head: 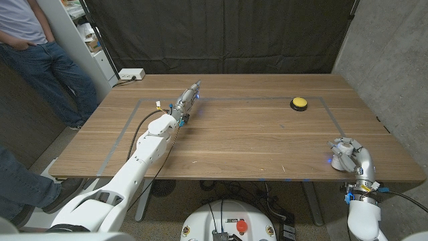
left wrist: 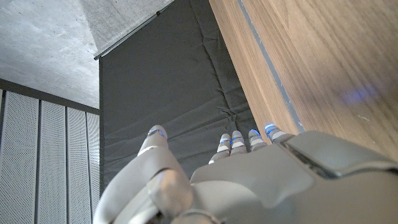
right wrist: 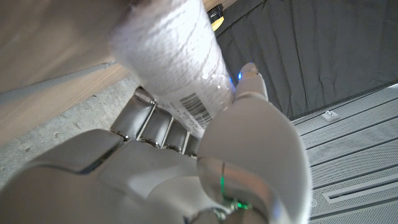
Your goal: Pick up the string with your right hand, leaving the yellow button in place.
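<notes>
My right hand (head: pixel 346 155) is near the table's front right corner, and its fingers are wrapped around a spool of white string (right wrist: pixel 174 56) with a barcode label. In the right wrist view the spool sits between the thumb and the curled fingers (right wrist: pixel 155 124). The yellow button (head: pixel 299 103) sits on the wooden table (head: pixel 254 140) at the far right, well beyond that hand; a sliver of the button (right wrist: pixel 216 15) shows past the spool. My left hand (head: pixel 187 100) reaches toward the far edge of the table with its fingers (left wrist: pixel 249 138) straight and nothing in them.
A grey taped rectangle (head: pixel 234 99) marks the tabletop. A white box with a cable (head: pixel 131 74) lies at the far left corner. A person in jeans (head: pixel 47 60) stands beyond the table's left side, next to a shelf. A black curtain hangs behind the table.
</notes>
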{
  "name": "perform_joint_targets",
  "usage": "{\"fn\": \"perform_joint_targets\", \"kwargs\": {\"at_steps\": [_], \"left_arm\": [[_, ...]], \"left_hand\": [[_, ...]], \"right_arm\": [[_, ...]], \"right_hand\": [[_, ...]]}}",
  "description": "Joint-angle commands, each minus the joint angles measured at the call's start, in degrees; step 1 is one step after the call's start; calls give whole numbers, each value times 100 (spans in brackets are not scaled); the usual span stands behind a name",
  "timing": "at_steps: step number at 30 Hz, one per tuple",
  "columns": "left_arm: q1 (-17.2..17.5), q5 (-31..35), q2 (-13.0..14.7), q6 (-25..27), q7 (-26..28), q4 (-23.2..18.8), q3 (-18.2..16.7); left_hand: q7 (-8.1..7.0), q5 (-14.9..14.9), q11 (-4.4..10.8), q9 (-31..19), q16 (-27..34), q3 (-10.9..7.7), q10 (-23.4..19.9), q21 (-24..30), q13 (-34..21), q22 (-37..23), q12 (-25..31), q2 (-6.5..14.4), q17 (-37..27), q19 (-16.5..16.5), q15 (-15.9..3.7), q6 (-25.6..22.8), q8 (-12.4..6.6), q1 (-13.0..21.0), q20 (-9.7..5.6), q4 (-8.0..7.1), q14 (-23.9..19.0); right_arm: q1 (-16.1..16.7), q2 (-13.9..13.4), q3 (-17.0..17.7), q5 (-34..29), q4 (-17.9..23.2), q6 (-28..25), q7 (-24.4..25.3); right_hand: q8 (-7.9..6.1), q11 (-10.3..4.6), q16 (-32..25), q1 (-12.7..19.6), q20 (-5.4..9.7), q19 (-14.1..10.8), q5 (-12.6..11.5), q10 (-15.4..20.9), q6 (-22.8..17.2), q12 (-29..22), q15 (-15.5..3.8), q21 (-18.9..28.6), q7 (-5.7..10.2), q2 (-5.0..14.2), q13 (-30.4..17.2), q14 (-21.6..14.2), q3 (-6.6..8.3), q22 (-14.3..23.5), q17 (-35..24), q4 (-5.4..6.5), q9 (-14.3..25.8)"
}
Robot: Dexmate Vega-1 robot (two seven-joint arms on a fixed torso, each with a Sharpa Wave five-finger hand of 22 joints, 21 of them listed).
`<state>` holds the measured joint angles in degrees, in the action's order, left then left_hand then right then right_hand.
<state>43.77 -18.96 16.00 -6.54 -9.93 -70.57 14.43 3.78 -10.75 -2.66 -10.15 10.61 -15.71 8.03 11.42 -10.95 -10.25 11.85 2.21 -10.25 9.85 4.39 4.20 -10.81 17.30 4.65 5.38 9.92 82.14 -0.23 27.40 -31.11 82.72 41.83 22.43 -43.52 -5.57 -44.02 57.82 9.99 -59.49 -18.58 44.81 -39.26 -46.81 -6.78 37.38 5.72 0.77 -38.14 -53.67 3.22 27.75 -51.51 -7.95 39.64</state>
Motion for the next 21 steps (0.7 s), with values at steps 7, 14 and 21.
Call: {"fn": "perform_joint_targets", "kwargs": {"at_steps": [7, 14, 21], "left_arm": [[-1, 0, -20, -31, -25, 38, 4], [-5, 8, -36, -27, -13, 33, 20], [-6, 4, -53, -66, -6, 40, 24]], "left_hand": [[10, 30, 6, -18, 13, -23, 63, 0, -18, -22, -2, 53, -30, 395, 28, -6, 4, -10, 8, 35, 177], [12, 30, -4, -18, 13, -23, 67, -1, -18, -22, -2, 55, -30, 400, 33, -6, 4, -13, 10, 39, 181], [20, 30, 1, -18, 14, -22, 60, -1, -18, -23, 3, 57, -31, 403, 39, -4, 4, -15, 9, 42, 184]], "right_arm": [[-9, 59, 15, -21, 110, -15, 65], [7, 79, 52, 12, 159, -8, 48], [52, 86, 99, -23, 312, -7, 10]], "right_hand": [[-289, -95, -126, 527, 95, 44, 104, 28, 108, -164, -561, 181, 7, 422, -238, -128, -42, 94, -280, 16, 438], [-380, -98, -150, 538, 89, 48, 156, 36, 131, -174, -560, 252, 17, 447, -244, -105, -62, 113, -299, 38, 573], [-376, -82, -175, 519, 81, 64, 206, 31, 161, -178, -552, 301, 30, 492, -243, -90, -80, 107, -310, 75, 568]]}}
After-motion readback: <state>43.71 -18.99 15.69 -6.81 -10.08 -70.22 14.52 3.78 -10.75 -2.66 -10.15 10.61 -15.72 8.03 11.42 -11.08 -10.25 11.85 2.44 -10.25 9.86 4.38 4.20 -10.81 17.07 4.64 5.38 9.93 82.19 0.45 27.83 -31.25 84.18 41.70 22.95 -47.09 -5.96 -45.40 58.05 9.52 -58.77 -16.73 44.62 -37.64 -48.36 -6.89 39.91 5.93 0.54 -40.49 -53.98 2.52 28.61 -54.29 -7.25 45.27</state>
